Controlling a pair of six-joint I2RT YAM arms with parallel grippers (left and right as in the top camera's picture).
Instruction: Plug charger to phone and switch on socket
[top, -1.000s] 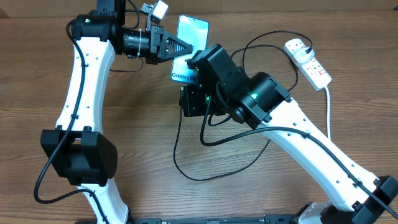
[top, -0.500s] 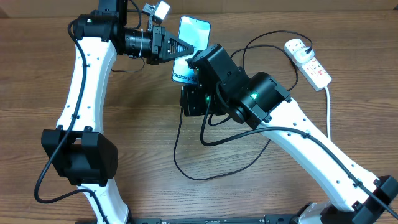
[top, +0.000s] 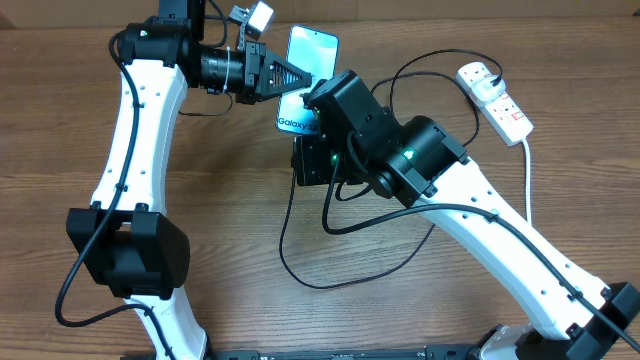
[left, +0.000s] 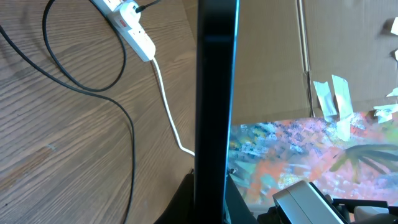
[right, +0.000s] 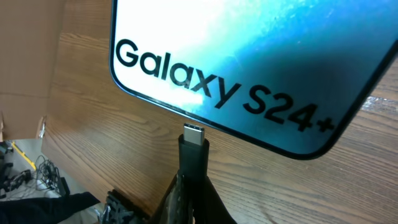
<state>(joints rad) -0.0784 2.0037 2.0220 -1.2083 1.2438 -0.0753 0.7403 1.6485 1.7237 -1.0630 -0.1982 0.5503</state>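
right tool gripping charger, tip at phone

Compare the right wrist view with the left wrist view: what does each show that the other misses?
Right wrist only: the phone seen screen-on with its lettering, and the connector in the right gripper, its metal tip at the phone's bottom edge, not fully in. Left wrist only: the phone edge-on in the left gripper, plus the socket with its white lead and a loop of the charger cable. Both: the phone and the wooden table.
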